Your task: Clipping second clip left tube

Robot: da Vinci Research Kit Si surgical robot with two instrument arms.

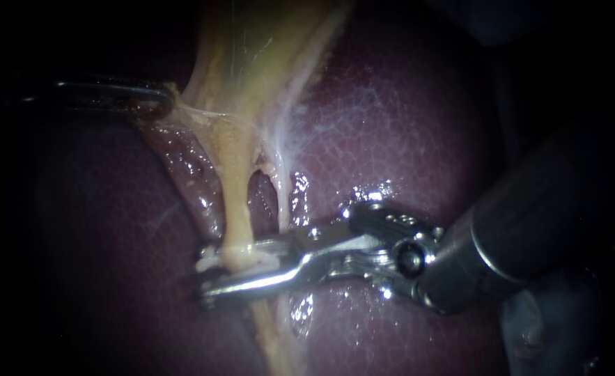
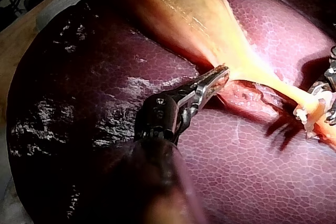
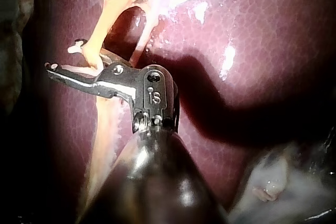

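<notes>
Glossy dark red liver (image 1: pixel 405 118), pale yellow gallbladder (image 1: pixel 251 42)

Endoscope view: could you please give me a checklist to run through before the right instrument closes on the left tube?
1. Left tube lies between the right instrument's jaws, which stand apart: ok.
2. Jaw tips reach past the left tube: ok.
3. Right tube is outside those jaws: cannot tell; it runs behind the instrument about midway along the jaws.
4. Left instrument holds the gallbladder, jaws shut on its edge: ok.
5. Liver is clear of the jaw tips: cannot tell.
</notes>
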